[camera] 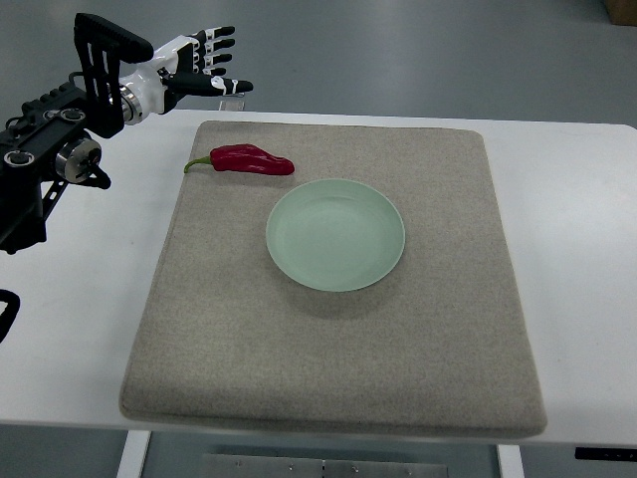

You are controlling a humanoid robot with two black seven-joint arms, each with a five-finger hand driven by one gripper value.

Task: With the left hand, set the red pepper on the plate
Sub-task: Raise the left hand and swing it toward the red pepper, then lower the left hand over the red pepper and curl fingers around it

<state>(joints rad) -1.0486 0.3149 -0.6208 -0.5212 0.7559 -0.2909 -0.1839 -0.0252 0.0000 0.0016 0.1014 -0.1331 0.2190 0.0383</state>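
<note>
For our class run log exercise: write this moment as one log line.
left robot hand: open, above table's far edge | glossy red pepper: on grey felt mat, untouched | round pale green plate: empty

Bright, even overhead light, sharp focus, a soft shadow under the plate [335, 235], no glare.

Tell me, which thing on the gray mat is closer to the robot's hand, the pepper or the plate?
The red pepper. It lies at the mat's far left edge, just below the open left hand. The green plate sits farther away, in the middle.
</note>
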